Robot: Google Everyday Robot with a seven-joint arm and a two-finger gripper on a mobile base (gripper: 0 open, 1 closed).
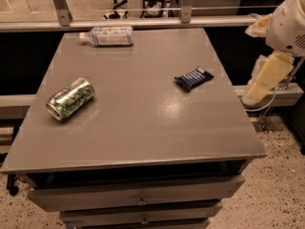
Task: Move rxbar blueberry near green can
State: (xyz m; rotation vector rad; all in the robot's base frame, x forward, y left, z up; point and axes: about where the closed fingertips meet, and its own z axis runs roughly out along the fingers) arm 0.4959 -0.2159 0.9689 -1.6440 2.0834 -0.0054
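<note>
On the grey table [143, 137], taking the middle of the top as the centre of the dial and the far edge as 12 o'clock, the rxbar blueberry [193, 78] lies flat at about 2 o'clock, its dark navy wrapper set slightly askew to the table's edges and nothing touching it. The green can [70, 98] lies on its side at about 9 o'clock, near the left edge, with its round end turned toward 8 o'clock; the bar and the can are well apart, with bare tabletop between them. A clear plastic bottle [107, 36] with a white and blue label lies on its side at about 11 o'clock, close to the far edge, its cap pointing toward 9 o'clock. The gripper [267, 80] hangs off the table at about 3 o'clock, beyond the right edge and over the speckled floor [281, 194], a pale cream shape pointing downward beneath the arm's rounded white housing [290, 23]; it is apart from the bar and from the tabletop, and it is fully open. It carries nothing that can be seen. At 6 o'clock, below the front edge, the drawers [138, 194] are stacked one under another, each with a small knob.
</note>
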